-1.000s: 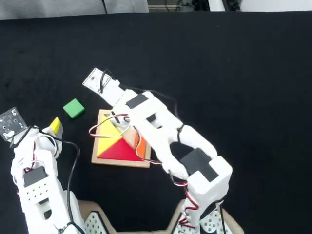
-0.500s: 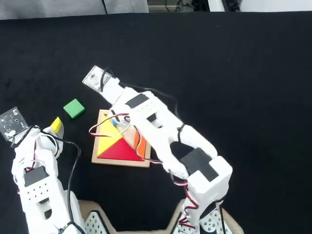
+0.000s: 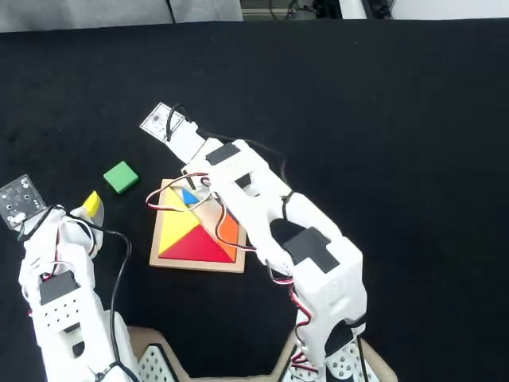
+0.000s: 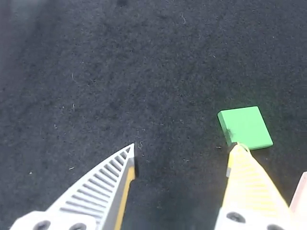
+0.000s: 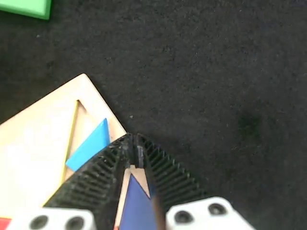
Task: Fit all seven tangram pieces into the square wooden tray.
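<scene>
At the lower left of the high view, the left gripper (image 3: 90, 208) hangs over the black table (image 3: 398, 159). Its wrist view shows its white finger (image 4: 103, 191) and yellow finger (image 4: 247, 184) spread wide apart, holding nothing. The yellow tip is just short of the green square (image 3: 121, 177).

That square lies flat on the table to the upper left of the wooden tray (image 3: 163, 259), apart from it and turned so its corners point roughly up and down the frame.

The tray sits at centre left, its sides slightly turned from the frame's edges. Inside it, the yellow triangle (image 3: 179, 223) has its long side along the left wall and its tip pointing right. The red triangle (image 3: 199, 248) has its long side along the lower wall and its tip pointing up. An orange piece (image 3: 229, 231) is on the right, and a light blue piece (image 3: 188, 195) is near the upper left corner.

The right arm (image 3: 238, 183) reaches over the tray. The right gripper (image 5: 133, 140) has its black fingers together at the tips, just by the tray's rim. A dark blue piece (image 5: 134, 208) shows in the gap behind the tips, but I cannot tell whether they pinch it.
</scene>
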Controlling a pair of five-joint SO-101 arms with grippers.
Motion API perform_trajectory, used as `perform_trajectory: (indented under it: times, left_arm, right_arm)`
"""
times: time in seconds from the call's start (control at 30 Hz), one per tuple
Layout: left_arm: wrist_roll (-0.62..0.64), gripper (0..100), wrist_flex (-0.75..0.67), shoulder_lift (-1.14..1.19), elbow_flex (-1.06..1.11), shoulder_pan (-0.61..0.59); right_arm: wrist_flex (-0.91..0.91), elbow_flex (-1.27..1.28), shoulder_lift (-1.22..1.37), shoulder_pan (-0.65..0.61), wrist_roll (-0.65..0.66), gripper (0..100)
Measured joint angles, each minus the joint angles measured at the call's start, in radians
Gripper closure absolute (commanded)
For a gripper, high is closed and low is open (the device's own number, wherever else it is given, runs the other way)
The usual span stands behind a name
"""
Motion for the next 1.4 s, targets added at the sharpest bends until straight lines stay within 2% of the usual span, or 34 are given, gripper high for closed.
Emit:
perform_trajectory:
  times: [0.23,0.4,0.57,0.77,1.4]
  left_arm:
    - [0.000,70,0.000,0.000,0.000,0.000]
    - [0.000,70,0.000,0.000,0.000,0.000]
    - [0.000,70,0.000,0.000,0.000,0.000]
    - [0.000,70,0.000,0.000,0.000,0.000]
    - [0.000,70,0.000,0.000,0.000,0.000]
  right_arm:
    - [-0.005,0.041,-0.018,-0.069,0.000,98.8]
    - [0.000,0.049,-0.044,-0.072,0.000,98.8]
    - [0.035,0.120,-0.181,-0.028,0.000,98.8]
    - [0.046,0.282,-0.342,-0.041,0.000,98.8]
    - [0.104,0.219,-0.204,-0.043,0.002,98.8]
